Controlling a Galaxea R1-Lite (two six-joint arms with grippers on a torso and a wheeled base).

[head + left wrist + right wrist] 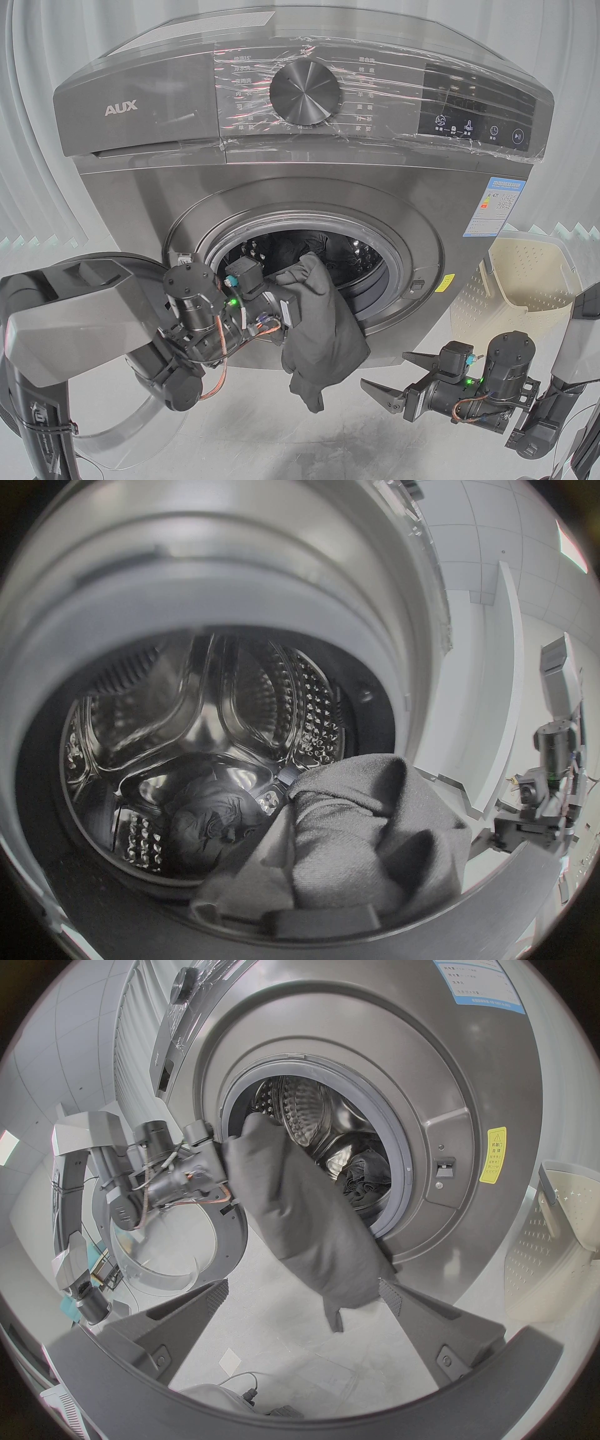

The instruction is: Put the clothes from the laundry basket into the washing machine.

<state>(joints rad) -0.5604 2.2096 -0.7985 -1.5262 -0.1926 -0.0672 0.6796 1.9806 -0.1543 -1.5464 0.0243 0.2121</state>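
While the left fingers (322, 920), arm levelled at the washer (400, 206) mouth, pinch a dark garment (325, 331) drooping below them, the right fingers (384, 392) gape low, basket (531, 281) behind them.

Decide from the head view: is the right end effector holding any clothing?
No, the right end effector is open and empty, apart from the dark garment hanging at the washing machine.
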